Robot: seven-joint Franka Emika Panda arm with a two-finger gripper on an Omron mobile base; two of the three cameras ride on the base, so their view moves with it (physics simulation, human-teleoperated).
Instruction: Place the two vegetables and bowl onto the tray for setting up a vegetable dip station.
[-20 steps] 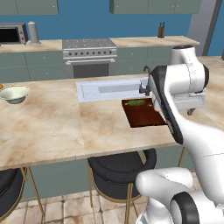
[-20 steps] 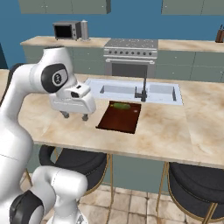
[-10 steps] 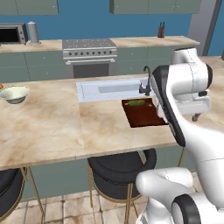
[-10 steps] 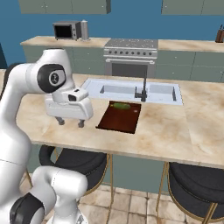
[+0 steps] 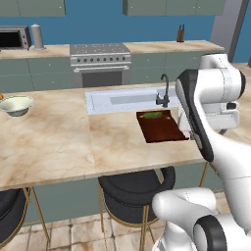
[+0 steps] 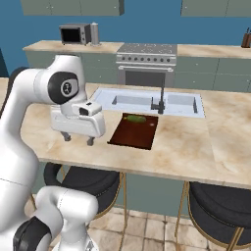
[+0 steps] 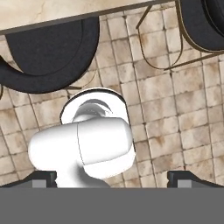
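The gripper (image 6: 78, 139) hangs wide open and empty at nine o'clock of the tray (image 6: 131, 137). A green vegetable (image 6: 135, 118) lies at the tray's twelve o'clock end. The bowl (image 5: 15, 105) sits far off on the counter (image 5: 59, 142).

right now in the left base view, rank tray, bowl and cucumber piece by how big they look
1. tray
2. bowl, though it sits far off to the side, so nearness may skew this
3. cucumber piece, clearly smallest

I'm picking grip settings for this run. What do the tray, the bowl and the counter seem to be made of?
Tray: probably wood or dark plastic; flat, reddish-brown, matte, with no clear grain.
Bowl: likely glazed ceramic; pale greenish-white, smooth, with a soft sheen on its flared rim.
Counter: looks like polished marble or stone; beige with darker veins.
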